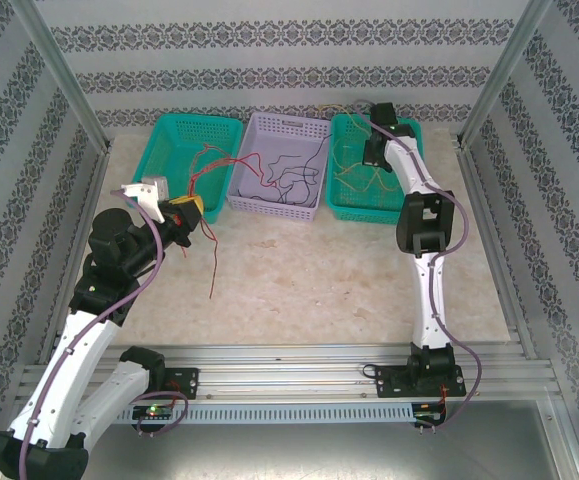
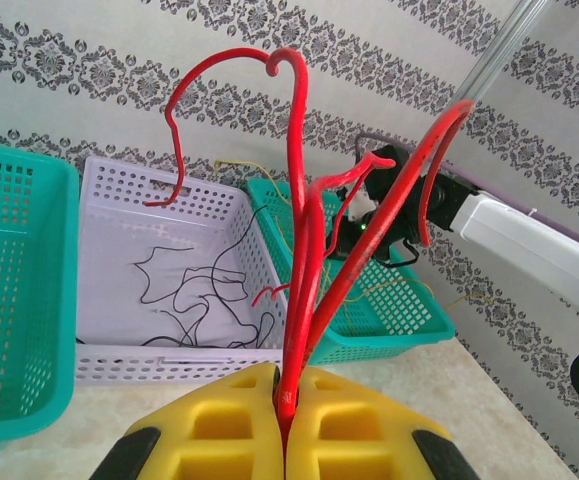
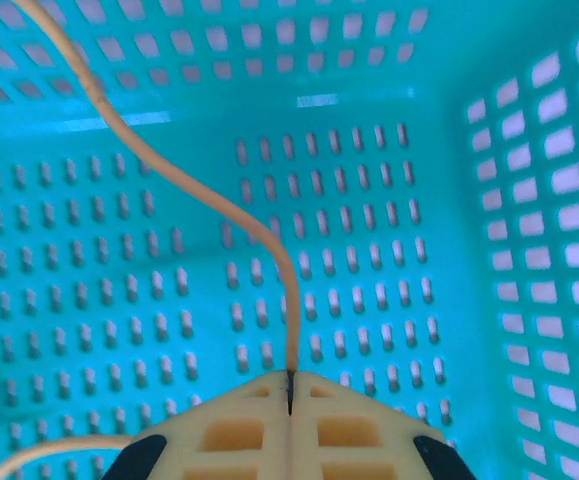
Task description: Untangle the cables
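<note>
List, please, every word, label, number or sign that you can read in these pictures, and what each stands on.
None: no text can be read anywhere.
The walls carry only floral ornament, no letters.
The left teal basket, lilac basket, right teal basket, left gripper, right gripper, red cables and yellow cable bear no legible print.

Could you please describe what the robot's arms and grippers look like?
The left arm and right arm are white links with black joints, each trailed by a thick purple cable. The left gripper has blocky yellow fingers with recessed pockets and black corners; the right gripper matches, looking paler.
</note>
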Motion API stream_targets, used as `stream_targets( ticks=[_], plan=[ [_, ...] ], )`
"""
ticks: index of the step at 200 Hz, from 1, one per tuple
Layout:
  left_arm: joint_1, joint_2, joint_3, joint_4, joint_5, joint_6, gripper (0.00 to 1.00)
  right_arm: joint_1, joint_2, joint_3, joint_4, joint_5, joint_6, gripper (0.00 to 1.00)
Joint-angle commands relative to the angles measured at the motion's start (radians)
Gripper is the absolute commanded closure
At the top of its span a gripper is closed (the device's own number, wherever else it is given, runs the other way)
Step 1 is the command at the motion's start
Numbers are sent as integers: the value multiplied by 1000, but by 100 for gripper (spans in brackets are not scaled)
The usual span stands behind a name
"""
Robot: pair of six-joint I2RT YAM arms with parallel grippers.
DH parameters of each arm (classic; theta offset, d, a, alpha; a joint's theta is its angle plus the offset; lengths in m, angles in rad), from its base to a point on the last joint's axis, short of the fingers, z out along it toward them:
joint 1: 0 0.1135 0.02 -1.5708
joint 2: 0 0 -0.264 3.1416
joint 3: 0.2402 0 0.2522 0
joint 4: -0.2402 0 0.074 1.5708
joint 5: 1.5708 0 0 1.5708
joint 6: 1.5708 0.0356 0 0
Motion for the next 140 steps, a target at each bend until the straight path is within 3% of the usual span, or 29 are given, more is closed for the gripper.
stream_targets(
  ticks=[1,45,115,140],
  plan=[
    [14,-6,28,38,11,3,100,-9,-113,-105,32,-19,13,100],
    [17,-9,27,45,17,-7,100,0,-372,-464,223,9,35,100],
    [20,-13,26,48,18,-9,100,23,-602,-744,326,130,17,100],
    [19,-12,25,51,23,-13,100,26,-653,-831,425,89,8,100]
  ],
)
